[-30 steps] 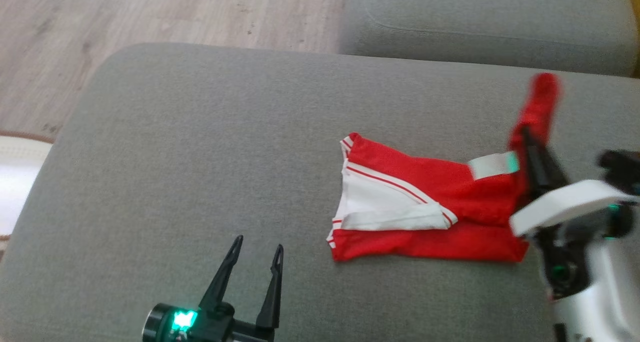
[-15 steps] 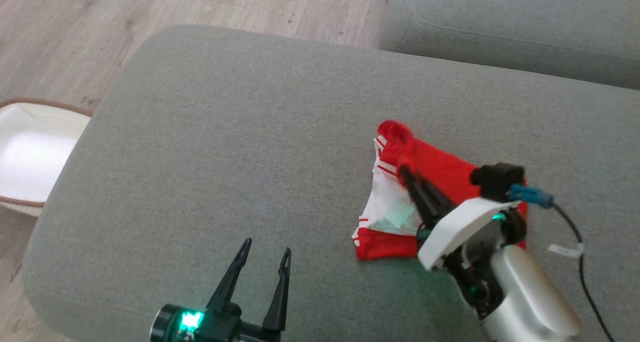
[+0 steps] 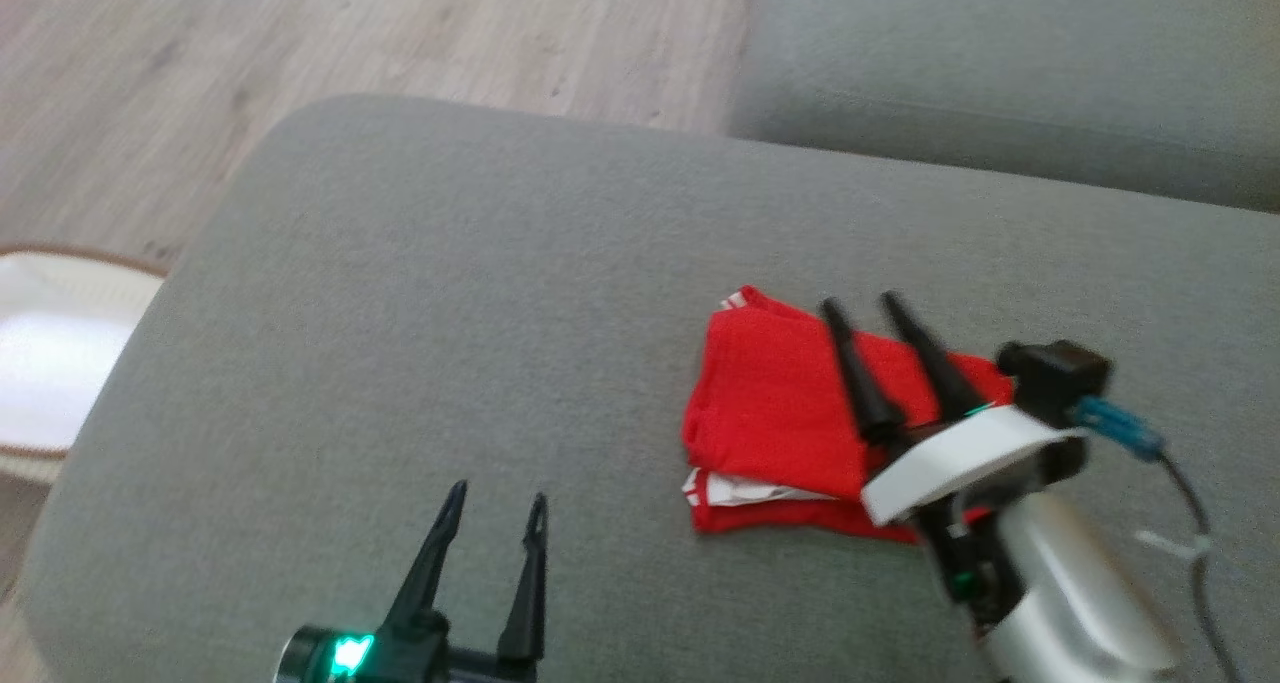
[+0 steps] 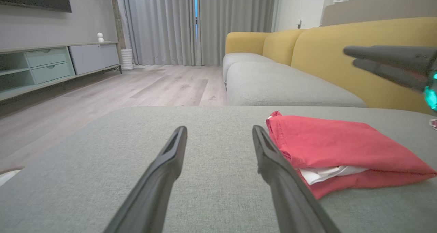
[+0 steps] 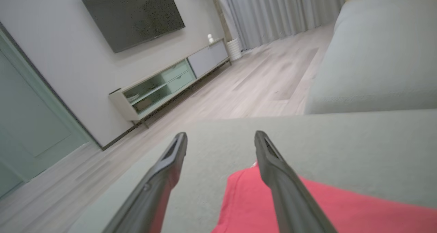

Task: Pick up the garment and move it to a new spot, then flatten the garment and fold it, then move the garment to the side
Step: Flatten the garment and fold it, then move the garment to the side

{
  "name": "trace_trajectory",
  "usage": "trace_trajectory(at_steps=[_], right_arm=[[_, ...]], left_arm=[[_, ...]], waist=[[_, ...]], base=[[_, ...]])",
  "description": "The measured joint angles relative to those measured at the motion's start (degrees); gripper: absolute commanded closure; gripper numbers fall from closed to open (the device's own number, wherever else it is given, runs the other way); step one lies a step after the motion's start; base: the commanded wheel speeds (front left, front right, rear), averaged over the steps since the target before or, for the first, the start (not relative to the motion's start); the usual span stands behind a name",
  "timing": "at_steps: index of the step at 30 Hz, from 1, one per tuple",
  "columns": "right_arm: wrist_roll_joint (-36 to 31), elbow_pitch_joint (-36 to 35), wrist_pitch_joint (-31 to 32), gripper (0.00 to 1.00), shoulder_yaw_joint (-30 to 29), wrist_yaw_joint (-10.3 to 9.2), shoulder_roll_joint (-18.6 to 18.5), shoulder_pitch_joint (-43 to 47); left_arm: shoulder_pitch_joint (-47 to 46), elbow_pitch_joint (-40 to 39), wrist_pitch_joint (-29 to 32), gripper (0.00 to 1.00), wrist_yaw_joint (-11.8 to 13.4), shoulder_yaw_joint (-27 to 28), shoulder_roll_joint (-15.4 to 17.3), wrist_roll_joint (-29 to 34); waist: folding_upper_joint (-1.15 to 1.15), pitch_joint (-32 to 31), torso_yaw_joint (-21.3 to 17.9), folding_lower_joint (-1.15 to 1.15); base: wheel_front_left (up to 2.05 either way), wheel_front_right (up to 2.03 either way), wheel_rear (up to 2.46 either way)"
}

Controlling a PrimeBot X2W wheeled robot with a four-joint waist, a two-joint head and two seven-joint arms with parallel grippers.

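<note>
The red garment (image 3: 775, 403) is lying folded on the grey cushion (image 3: 450, 293), with a strip of white trim peeking out between its layers along the near edge. Taking the cushion's far edge as twelve o'clock, the bundle is sitting toward four o'clock of the cushion's middle, well inside the edges.

The right end effector (image 3: 858, 303) is hanging over the bundle's three o'clock side, its two dark fingers standing apart with nothing between them and pointing toward eleven o'clock. From the left wrist's angle the fingers are floating clear above the cloth, not touching it.

The left end effector (image 3: 499, 491) is waiting low at about seven o'clock, near the cushion's front edge, its fingers likewise spread and empty, with the garment off at its two o'clock.

A second grey seat (image 3: 1000, 63) is sitting beyond at one o'clock, wooden floor (image 3: 350, 33) is showing at eleven, and a pale, brown-rimmed object (image 3: 40, 363) is resting on the floor at nine.
</note>
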Motion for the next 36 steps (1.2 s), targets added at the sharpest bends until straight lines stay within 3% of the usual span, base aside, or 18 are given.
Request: trace_trajectory(at_steps=[7,15,24,36], right_arm=[[-3.71,-3.38,-8.23,0.00,-6.98,0.00,-3.59,2.18],[-4.21,-4.08,-10.42,0.00,-8.70,0.00,-6.82,11.95],[-10.53,-4.27,-10.45,0.00,-12.79,0.00,-3.32,20.93],[-12.56,-5.34,-10.45,0.00,-13.67,0.00,-1.46,22.26]], left_arm=[[2.93,-1.33,0.00,0.00,0.76,3.64,-0.40,-2.90],[3.66,-1.61,0.00,0.00,1.93,5.38,-0.91,-3.38],[5.94,-0.82,0.00,0.00,2.00,6.17,-1.22,-3.38],[6.72,0.24,0.00,0.00,0.91,7.09,-1.30,-3.19]], waist=[[0.00,-2.29,-5.18,0.00],[0.00,-4.46,-10.70,0.00],[0.00,-6.34,-12.52,-0.01],[0.00,-6.55,-12.39,0.00]], base=[[0.00,0.00,0.00],[0.00,0.00,0.00],[0.00,0.00,0.00],[0.00,0.00,0.00]])
